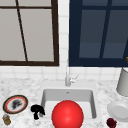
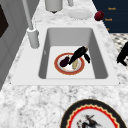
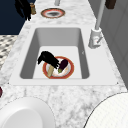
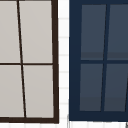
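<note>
Sink [image 2: 100,62]: white basin set in a marbled counter, with the faucet [image 2: 31,30] at its back edge
Plate in sink [image 2: 80,70]: red-rimmed plate lying flat on the basin floor, also seen in the right side view [image 3: 70,72]
Eggplant [image 2: 64,61]: dark purple, lying on this plate, just beside the hand's fingertips; in the right side view [image 3: 63,65] it lies at the right of the hand
Pale item [image 2: 74,64]: light-coloured piece on the same plate, under the hand; I cannot tell what it is
Right hand [image 2: 79,53]: down inside the sink over the plate, fingers reaching toward the eggplant; I cannot tell if they pinch it or only touch it; seen also in the right side view [image 3: 47,58]
Left hand [image 1: 37,110]: hanging in the air over the counter at the sink's left front corner, fingers curled downward, holding nothing
Red ball [image 1: 67,115]: big red sphere covering the front of the sink in the front view
Patterned plate [image 1: 15,104]: on the counter left of the sink, near the left hand
Small jar [image 1: 6,120]: just in front of the patterned plate
White plate [image 1: 118,110]: on the counter right of the sink
</note>
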`<state>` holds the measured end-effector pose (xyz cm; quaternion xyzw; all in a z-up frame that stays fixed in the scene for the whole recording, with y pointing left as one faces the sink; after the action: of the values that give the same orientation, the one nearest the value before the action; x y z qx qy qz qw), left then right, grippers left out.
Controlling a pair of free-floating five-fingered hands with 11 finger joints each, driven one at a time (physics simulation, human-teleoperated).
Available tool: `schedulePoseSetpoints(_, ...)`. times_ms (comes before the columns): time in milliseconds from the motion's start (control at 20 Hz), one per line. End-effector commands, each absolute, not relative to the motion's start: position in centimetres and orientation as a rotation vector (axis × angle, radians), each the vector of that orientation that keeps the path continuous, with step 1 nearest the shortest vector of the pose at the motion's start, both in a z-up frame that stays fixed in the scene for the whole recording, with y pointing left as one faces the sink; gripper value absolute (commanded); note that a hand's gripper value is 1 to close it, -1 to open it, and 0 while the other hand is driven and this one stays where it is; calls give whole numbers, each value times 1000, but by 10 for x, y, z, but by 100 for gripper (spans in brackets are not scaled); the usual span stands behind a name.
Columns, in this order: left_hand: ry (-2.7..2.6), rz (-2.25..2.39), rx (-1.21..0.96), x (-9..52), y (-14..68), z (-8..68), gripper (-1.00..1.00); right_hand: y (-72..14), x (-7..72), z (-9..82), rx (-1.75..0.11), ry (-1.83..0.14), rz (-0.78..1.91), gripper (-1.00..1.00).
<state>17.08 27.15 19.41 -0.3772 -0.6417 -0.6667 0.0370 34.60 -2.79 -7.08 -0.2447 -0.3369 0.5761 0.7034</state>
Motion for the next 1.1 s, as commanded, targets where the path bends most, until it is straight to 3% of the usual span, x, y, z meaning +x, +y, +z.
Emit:
schedulePoseSetpoints(0, -1970, -2047, -1158, 171, 272, 194, 0, -42, 354, -99, -536, -802, 1254, -100)
schedulePoseSetpoints(400, -1970, -2047, -1158, 171, 272, 194, 0, -49, 368, -117, -508, -847, 1254, -100)
schedulePoseSetpoints(450, -1970, -2047, -1158, 171, 272, 194, 0, -43, 369, -116, -521, -828, 1262, 100)
schedulePoseSetpoints(600, -1970, -2047, -1158, 171, 272, 194, 0, -39, 365, -113, -643, -885, 1268, 100)
schedulePoseSetpoints(1050, -1970, -2047, -1158, 171, 272, 194, 0, -45, 354, -105, -702, -974, 1154, 100)
